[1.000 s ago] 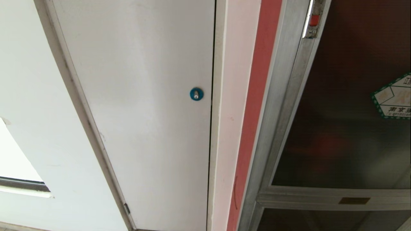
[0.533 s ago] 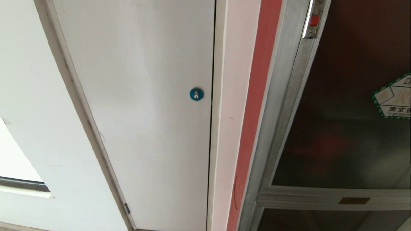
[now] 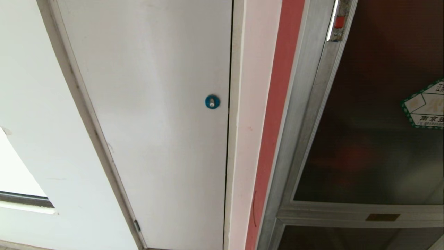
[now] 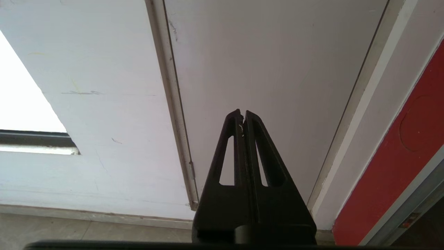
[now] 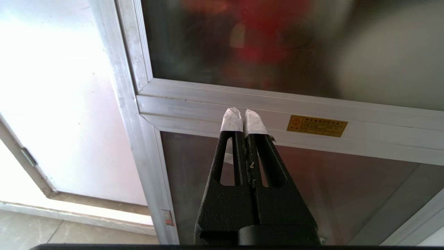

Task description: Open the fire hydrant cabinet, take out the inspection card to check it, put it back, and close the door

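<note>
Aluminium fire hydrant cabinet point(image 3: 305, 104) door point(image 3: 374, 139) closed; left end effector point(image 4: 242, 114), right end effector point(image 5: 244, 114) both together, empty.

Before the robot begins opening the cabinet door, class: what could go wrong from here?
1. The small red latch sits at the head view's top edge, so a reach could miss it.
2. A white door with a blue lock fills the view's centre and might be mistaken for the door.
3. Both grippers are shut; the right gripper must open first.
</note>
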### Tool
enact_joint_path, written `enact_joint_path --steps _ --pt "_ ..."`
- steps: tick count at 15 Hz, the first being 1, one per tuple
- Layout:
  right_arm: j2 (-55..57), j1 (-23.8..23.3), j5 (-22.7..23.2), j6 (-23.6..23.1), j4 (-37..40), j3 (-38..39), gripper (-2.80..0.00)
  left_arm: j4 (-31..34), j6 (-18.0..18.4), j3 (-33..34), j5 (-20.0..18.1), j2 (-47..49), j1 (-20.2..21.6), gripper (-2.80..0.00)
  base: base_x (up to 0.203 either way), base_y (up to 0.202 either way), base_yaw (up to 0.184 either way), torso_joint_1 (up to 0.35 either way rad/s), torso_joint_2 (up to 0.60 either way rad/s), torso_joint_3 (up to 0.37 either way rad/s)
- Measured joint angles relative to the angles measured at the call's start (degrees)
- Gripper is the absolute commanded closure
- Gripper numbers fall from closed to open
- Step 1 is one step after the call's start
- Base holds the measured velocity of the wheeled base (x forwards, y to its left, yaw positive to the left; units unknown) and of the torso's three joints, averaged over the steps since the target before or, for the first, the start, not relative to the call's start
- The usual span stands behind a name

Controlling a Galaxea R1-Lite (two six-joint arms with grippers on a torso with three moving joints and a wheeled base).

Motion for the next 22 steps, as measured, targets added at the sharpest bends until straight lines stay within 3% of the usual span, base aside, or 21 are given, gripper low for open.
enact_joint_path --steps 2,8,15,22 --pt "0.0 0.0 0.0 0.0 0.7 -1.3 0.0 0.0 0.0 0.0 0.0 0.0 0.0 0.0 0.0 0.0 0.0 0.0 0.0 0.0" --pt "5.5 0.0 1.5 0.1 7.2 -16.9 0.0 0.0 0.0 0.0 0.0 0.0 0.0 0.0 0.0 0.0 0.0 0.0 0.0 0.0" --pt "23.5 0.1 11.6 0.2 10.4 -39.4 0.0 0.0 0.0 0.0 0.0 0.0 0.0 0.0 0.0 0.0 0.0 0.0 0.0 0.0" --pt "32.3 0.1 23.8 1.0 13.5 -49.3 0.0 0.0 0.0 0.0 0.0 0.0 0.0 0.0 0.0 0.0 0.0 0.0 0.0 0.0"
